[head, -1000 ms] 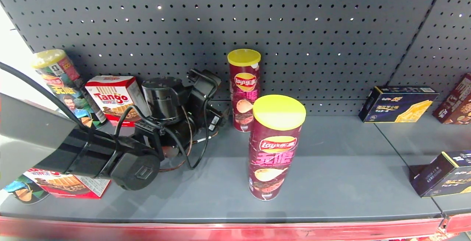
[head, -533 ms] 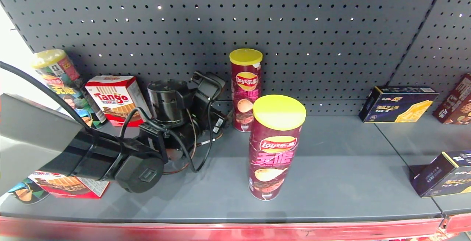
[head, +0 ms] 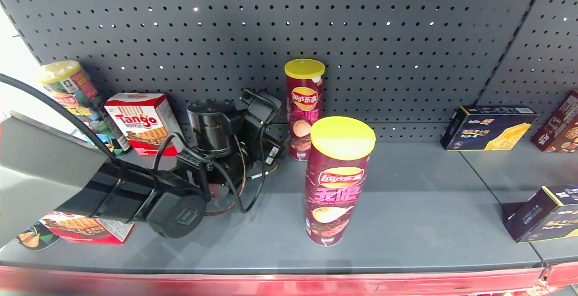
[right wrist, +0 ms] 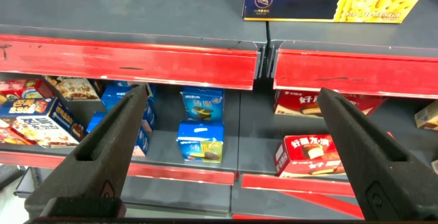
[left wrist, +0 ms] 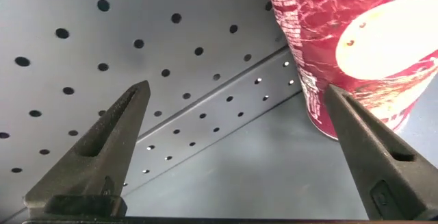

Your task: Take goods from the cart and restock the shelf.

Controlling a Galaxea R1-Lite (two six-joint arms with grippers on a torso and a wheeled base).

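The rear chips can [head: 304, 106] is stood at the shelf's [head: 406, 205] twelve o'clock, just beside the left gripper [left wrist: 236, 90], whose fingers are spread. Withdrawal toward eight o'clock is advised, so nothing is tipped.

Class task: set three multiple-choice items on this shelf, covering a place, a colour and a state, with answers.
1. Where is the rear can? A) lying flat B) upright near the pegboard C) hanging from a hook
2. The lid of the front can is: A) yellow B) blue C) white
3. The left tool is: A) shut on a box B) shut on a can C) open
Answers: B, it stands upright before the pegboard; A, the lid shows yellow; C, its fingers stand apart.
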